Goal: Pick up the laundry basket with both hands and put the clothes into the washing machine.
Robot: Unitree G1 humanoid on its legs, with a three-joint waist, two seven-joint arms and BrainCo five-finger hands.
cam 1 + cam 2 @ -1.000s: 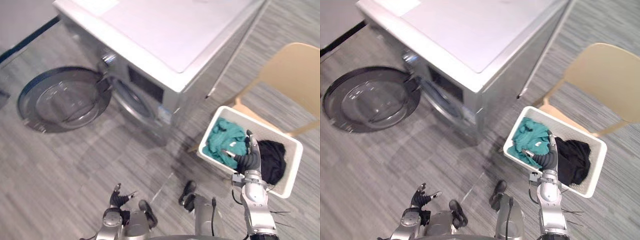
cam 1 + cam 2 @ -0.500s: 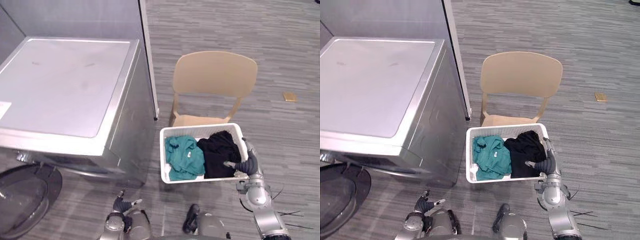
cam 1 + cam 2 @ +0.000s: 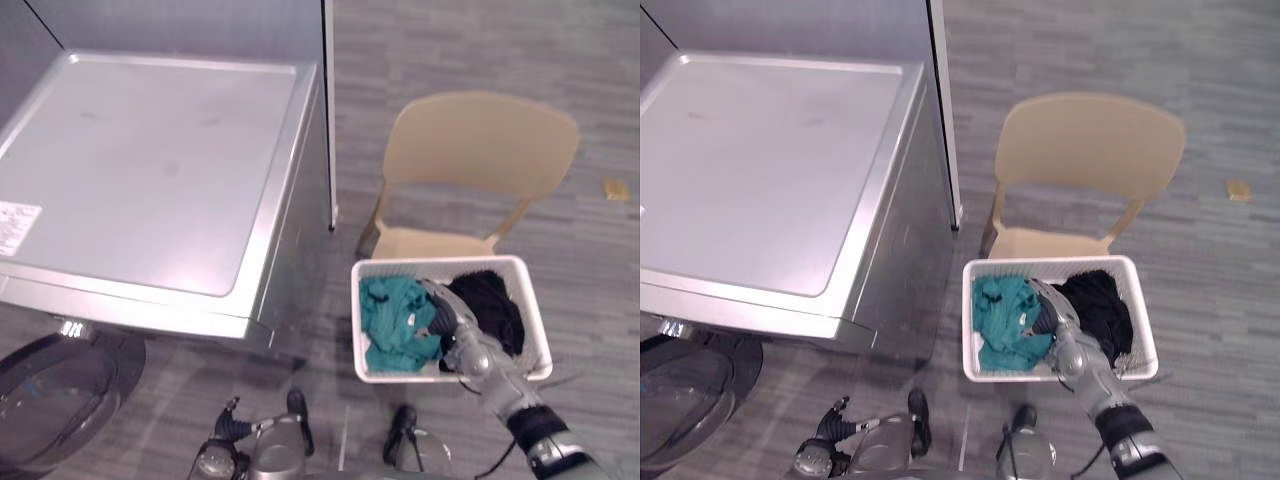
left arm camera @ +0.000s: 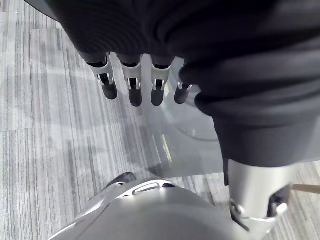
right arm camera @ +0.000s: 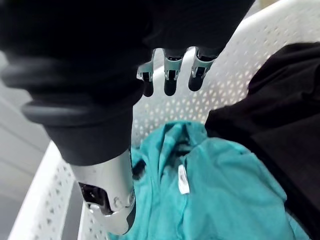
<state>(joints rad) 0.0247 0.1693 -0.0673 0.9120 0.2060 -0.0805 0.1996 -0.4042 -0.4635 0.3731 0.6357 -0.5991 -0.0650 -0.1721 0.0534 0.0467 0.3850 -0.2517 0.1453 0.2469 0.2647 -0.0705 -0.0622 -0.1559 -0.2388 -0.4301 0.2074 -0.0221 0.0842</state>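
A white perforated laundry basket (image 3: 357,335) rests at the front of a beige chair (image 3: 480,150). It holds a teal garment (image 3: 390,322) on its left side and a black garment (image 3: 492,305) on its right. My right hand (image 3: 447,318) reaches in over the middle of the basket, between the two garments. In the right wrist view its fingers (image 5: 170,77) are straight above the teal garment (image 5: 215,195) and the basket wall (image 5: 227,75), holding nothing. My left hand (image 3: 232,418) hangs low by the floor with relaxed fingers (image 4: 131,85). The silver washing machine (image 3: 150,170) stands to the left.
The washer's round door (image 3: 50,400) lies swung open at the lower left. A grey wall panel (image 3: 328,100) rises behind the machine, right beside the chair. A small tan object (image 3: 615,188) lies on the grey striped floor at the far right.
The camera has shifted, so the whole scene sits differently. My right hand has moved from the basket's right rim in over the clothes at its middle. The left hand stays low.
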